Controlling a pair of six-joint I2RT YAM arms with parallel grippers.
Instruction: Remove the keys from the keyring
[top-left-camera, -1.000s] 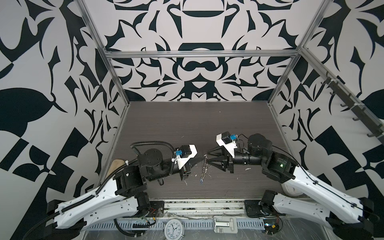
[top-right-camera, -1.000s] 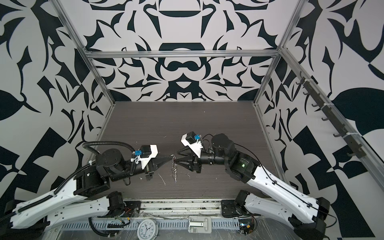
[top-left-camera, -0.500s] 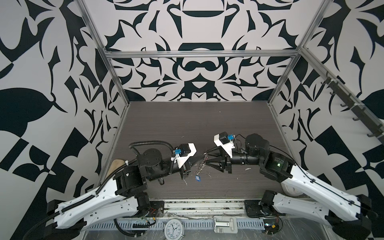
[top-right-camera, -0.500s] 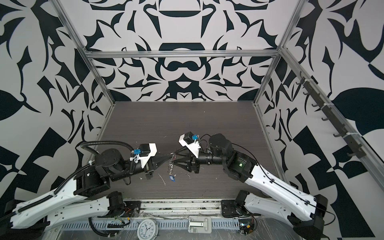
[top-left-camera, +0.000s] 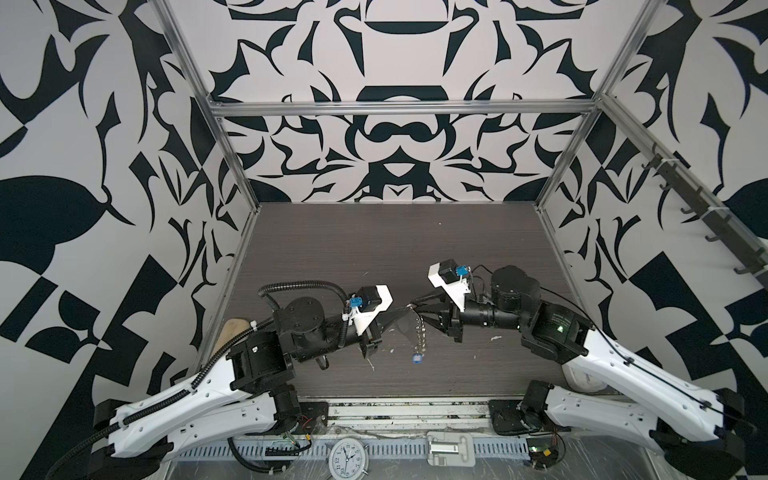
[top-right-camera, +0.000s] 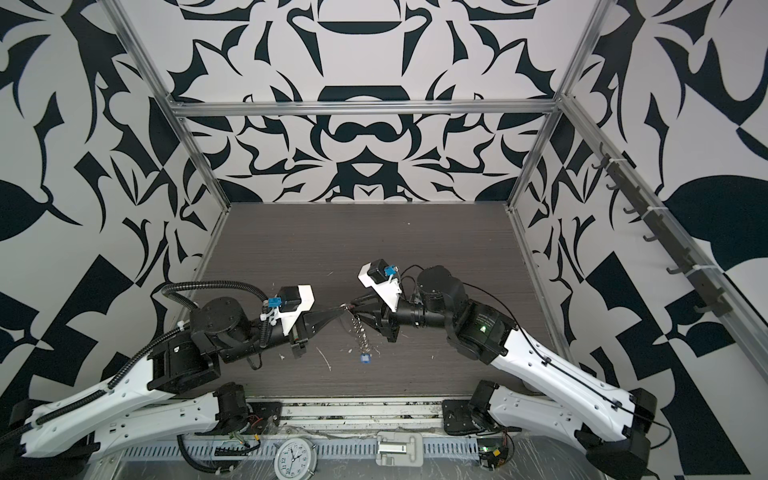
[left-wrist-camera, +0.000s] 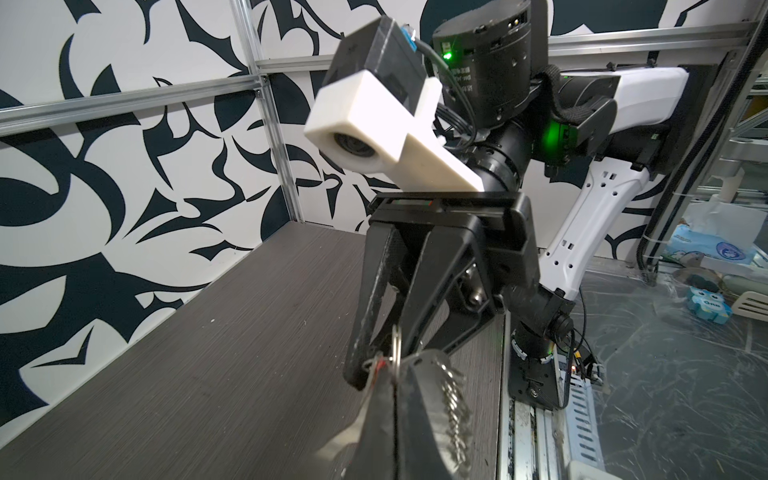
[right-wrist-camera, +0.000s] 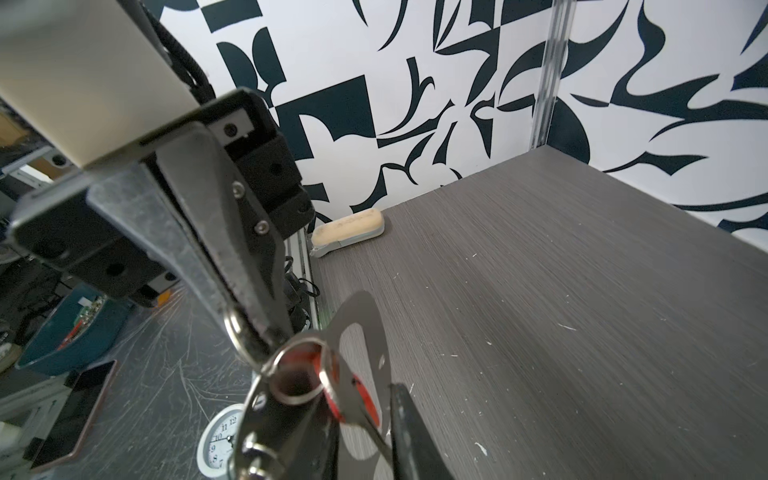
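My left gripper (top-left-camera: 404, 311) is shut on the keyring (top-left-camera: 405, 326), a thin silvery plate held above the table with its small rings (top-left-camera: 422, 336) hanging down. A blue-tagged key (top-left-camera: 417, 358) dangles lowest, also seen as a blue tag (top-right-camera: 365, 358). My right gripper (top-left-camera: 417, 305) meets it tip to tip. In the right wrist view, the right gripper (right-wrist-camera: 345, 386) is closing on the red-tagged key (right-wrist-camera: 361, 395) and its ring (right-wrist-camera: 299, 370), beside the keyring (right-wrist-camera: 361, 320) and the left gripper (right-wrist-camera: 266, 345). The left wrist view shows the left gripper (left-wrist-camera: 395, 368) clamping the keyring (left-wrist-camera: 432, 374), and the right gripper (left-wrist-camera: 384, 357).
A beige wooden board (top-left-camera: 232, 332) lies at the table's left edge, also seen as the board (right-wrist-camera: 349, 228). A white object (top-left-camera: 582, 380) sits at the front right under the right arm. A small clock (top-left-camera: 347, 457) stands below the front rail. White scraps dot the table.
The right gripper has narrowed its jaws onto the red-tagged key at the left gripper's tip. The hanging rings and blue tag have swung slightly to the right.
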